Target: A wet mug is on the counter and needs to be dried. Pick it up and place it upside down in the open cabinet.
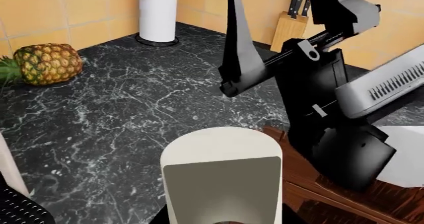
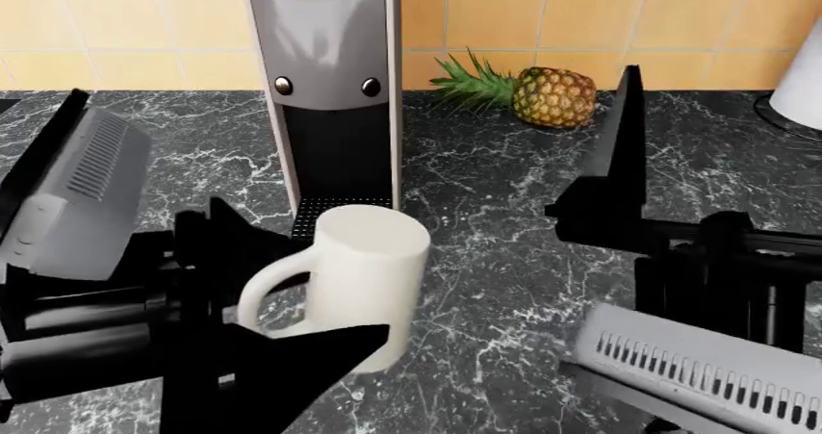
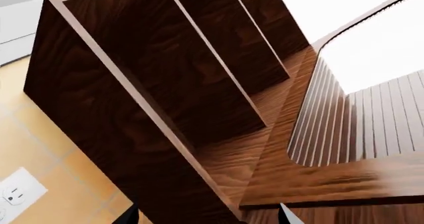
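Nearest in the head view, the left gripper (image 2: pixel 276 299) closes on the mug (image 2: pixel 360 285): one dark finger (image 2: pixel 302 362) lies against the near side of its wall, another part shows behind its handle. The mug stands upside down, long axis vertical, mouth down, its loop handle toward the robot's left. Whether its rim touches the counter (image 2: pixel 501 261) or hangs just above it cannot be told. Just behind the mug stands the coffee machine (image 2: pixel 327 78), its drip grille close to the mug's far side, so there is little room that way. To the mug's right, bare marble lies open as far as the right gripper (image 2: pixel 617 184), which is raised with one finger upright; whether its jaws are apart cannot be told. The right wrist view shows mostly dark wooden cabinet shelves (image 3: pixel 166 85). Farther back a pineapple (image 2: pixel 540 92) lies near the tiled wall (image 2: pixel 129 20). The left wrist view shows a knife block (image 1: pixel 291 28) by the wall.
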`<state>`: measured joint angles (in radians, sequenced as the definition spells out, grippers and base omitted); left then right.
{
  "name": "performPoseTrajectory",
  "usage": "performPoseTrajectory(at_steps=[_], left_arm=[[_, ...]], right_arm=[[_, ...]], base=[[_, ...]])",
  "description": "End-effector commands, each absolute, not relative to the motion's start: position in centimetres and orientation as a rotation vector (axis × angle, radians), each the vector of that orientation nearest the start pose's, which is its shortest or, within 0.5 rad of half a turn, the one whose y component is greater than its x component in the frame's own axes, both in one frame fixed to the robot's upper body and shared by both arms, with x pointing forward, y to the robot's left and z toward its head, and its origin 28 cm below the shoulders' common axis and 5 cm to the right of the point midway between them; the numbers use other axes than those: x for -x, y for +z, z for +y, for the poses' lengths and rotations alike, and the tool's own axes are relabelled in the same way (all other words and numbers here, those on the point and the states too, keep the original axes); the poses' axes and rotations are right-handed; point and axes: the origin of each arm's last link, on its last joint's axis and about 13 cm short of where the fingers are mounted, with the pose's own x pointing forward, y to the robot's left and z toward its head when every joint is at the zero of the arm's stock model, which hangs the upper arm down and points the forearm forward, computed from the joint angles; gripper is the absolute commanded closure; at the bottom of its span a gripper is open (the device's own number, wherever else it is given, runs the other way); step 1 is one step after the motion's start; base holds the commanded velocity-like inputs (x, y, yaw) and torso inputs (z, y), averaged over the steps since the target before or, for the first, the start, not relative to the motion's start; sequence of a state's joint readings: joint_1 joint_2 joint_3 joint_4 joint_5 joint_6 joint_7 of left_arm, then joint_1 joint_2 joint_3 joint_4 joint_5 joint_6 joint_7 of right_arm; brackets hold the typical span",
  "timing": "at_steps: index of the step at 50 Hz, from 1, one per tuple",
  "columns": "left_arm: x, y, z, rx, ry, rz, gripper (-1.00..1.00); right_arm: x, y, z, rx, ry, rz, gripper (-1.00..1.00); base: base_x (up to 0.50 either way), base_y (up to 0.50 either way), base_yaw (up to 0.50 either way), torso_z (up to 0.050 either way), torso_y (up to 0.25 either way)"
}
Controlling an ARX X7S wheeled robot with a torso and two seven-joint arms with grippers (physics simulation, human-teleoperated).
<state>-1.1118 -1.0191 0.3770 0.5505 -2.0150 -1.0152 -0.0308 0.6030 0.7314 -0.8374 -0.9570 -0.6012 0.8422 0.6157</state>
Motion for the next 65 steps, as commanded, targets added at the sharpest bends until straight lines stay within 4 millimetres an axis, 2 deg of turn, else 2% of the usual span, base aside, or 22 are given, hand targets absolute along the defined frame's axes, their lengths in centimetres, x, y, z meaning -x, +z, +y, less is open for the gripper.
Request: performPoseTrajectory(at_steps=[1,13,24,34,46,58,65], left_arm=[[-16.9,30.5,25.5,0.005,-1.115,0.188,1.0],[-13.4,32.9,24.0,-0.002,-1.06,0.028,1.0],[-11.7,36.3,23.4,-0.044,-1.028,-0.109,1.0],[-11.4,39.1,23.2,-0.032,-1.002,-0.185,1.0],[-12.0,42.4,22.6,0.012,-0.986,-0.233,1.0],[-11.9,44.4,22.3,0.028,-0.98,-0.264,1.0],[-12.5,46.2,22.2,0.048,-0.946,-0.276,1.0]], right_arm=[[-19.1,20.3,-12.1,0.674,-0.466,-0.83,-1.0],[-19.2,18.9,-12.0,0.591,-0.454,-0.768,-1.0],[-18.9,18.0,-12.2,0.56,-0.453,-0.73,-1.0],[-18.9,17.3,-12.2,0.554,-0.443,-0.703,-1.0],[-19.0,16.9,-12.3,0.548,-0.441,-0.69,-1.0],[-19.0,17.0,-12.4,0.542,-0.446,-0.689,-1.0],[-19.0,17.1,-12.4,0.542,-0.445,-0.689,-1.0]], base=[[0.0,0.0,0.0,0.0,0.0],[0.0,0.0,0.0,0.0,0.0],[0.0,0.0,0.0,0.0,0.0],[0.0,0.0,0.0,0.0,0.0],[0.0,0.0,0.0,0.001,0.001],[0.0,0.0,0.0,0.0,0.0],[0.0,0.0,0.0,0.0,0.0]])
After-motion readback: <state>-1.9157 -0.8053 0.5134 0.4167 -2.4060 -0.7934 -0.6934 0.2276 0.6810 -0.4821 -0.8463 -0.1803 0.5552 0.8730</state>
